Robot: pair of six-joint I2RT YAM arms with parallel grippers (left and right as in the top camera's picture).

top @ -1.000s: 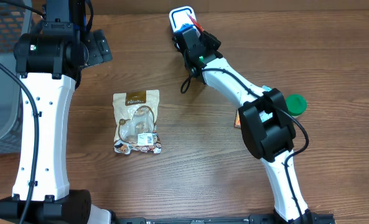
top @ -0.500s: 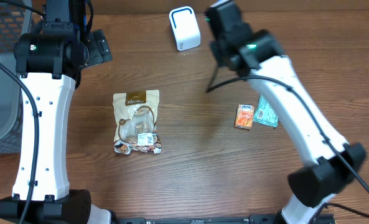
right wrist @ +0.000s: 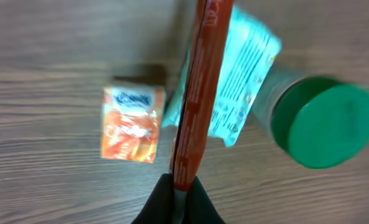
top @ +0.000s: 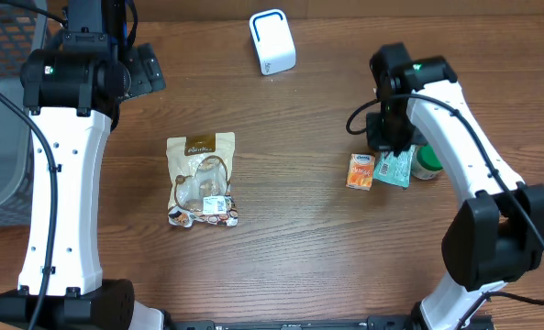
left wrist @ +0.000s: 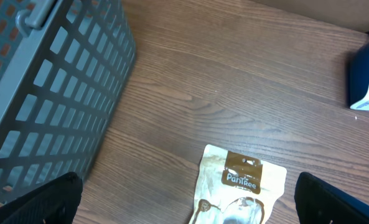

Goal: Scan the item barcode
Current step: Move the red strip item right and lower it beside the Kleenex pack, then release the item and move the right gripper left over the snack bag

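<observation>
1. Two arms: the right one bends in from the right side. The right gripper (right wrist: 182,186) points down, pinched tight on a thin red flat packet (right wrist: 200,87), seen edge-on above a small orange carton (right wrist: 133,123), teal plastic packet (right wrist: 246,81) & green-lidded jar (right wrist: 324,121).
2. Left gripper (left wrist: 184,202) is spread wide & empty, over a brown-topped clear snack pouch (left wrist: 241,186), near a grey mesh basket (left wrist: 47,81).
3. Pouch label reads "Pantree"; carton print is too blurred.
4. Vs 1 s ago: right arm has left the white box-shaped scanner (top: 272,41); left arm unmoved.

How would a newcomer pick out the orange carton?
On the table's right half, three items cluster under the right arm. The orange carton is the leftmost, beside a teal packet; it alone is boxy and orange, unlike the green-lidded jar.
</observation>
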